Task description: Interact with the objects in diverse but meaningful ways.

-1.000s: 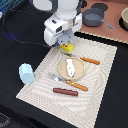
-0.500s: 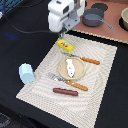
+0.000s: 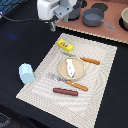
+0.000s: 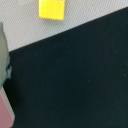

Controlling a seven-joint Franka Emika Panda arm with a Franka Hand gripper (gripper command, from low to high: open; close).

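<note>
Yellow packet (image 3: 65, 45) on striped mat (image 3: 100, 75), gripper (image 3: 52, 25) mostly hidden, opening unclear, wrist view blurred

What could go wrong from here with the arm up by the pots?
The gripper hangs close to the grey pots, so a swing toward the exterior view's right could knock them. The yellow packet lies flat on the placemat, so the jaws might catch the mat. I cannot tell how the jaws stand.
</note>
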